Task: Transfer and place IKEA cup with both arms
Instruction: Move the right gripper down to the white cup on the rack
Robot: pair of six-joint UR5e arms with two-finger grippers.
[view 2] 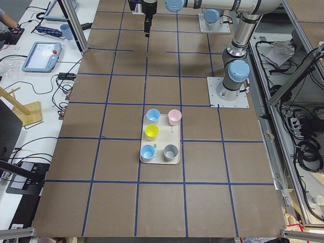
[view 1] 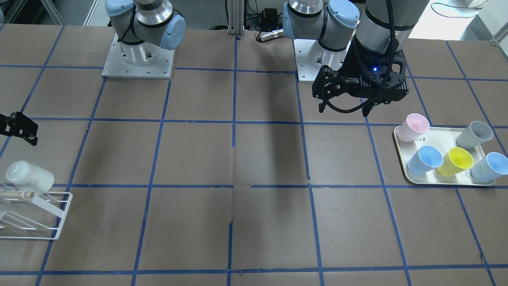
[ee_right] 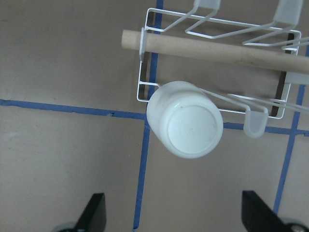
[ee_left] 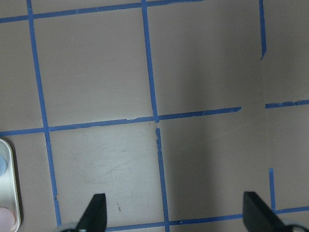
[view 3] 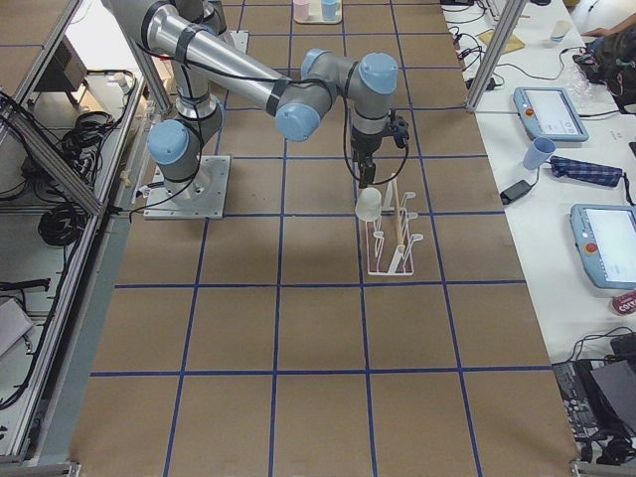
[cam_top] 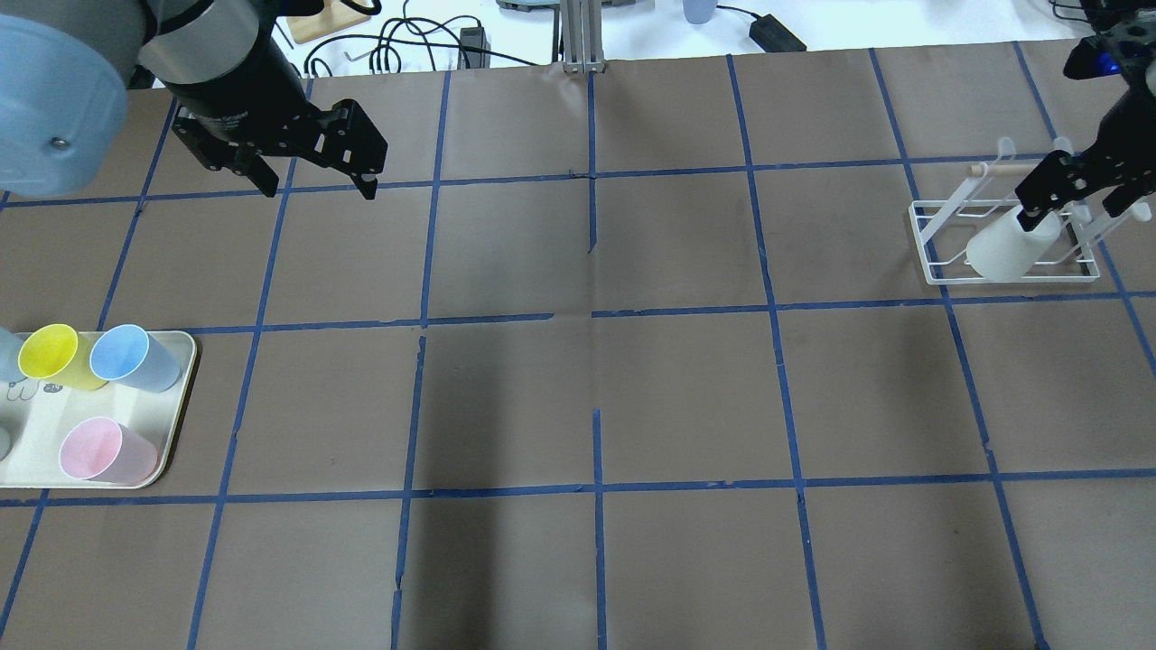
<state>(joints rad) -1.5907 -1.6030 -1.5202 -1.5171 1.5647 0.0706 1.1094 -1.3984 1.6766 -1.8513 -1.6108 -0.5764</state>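
Note:
The IKEA cup point(view 1: 29, 176) is off-white and hangs upside down, tilted, on a peg of the white wire rack point(view 1: 51, 222) at the table's right end. It also shows in the overhead view point(cam_top: 1002, 248) and in the right wrist view point(ee_right: 186, 118), base toward the camera. My right gripper point(cam_top: 1070, 212) hovers just above the cup, open and empty, with its fingertips point(ee_right: 94, 212) apart from the cup. My left gripper point(view 1: 343, 111) is open and empty, held high above bare table near the tray; the left wrist view point(ee_left: 176, 212) shows mostly paper below it, with the tray's edge at the lower left.
A cream tray point(view 1: 401, 133) at the table's left end holds a pink cup point(view 1: 412, 127), a grey cup point(view 1: 474, 135), a yellow cup point(view 1: 455, 161) and two blue cups. The rack has a wooden rod point(ee_right: 217, 50) and several empty pegs. Blue tape lines grid the brown table.

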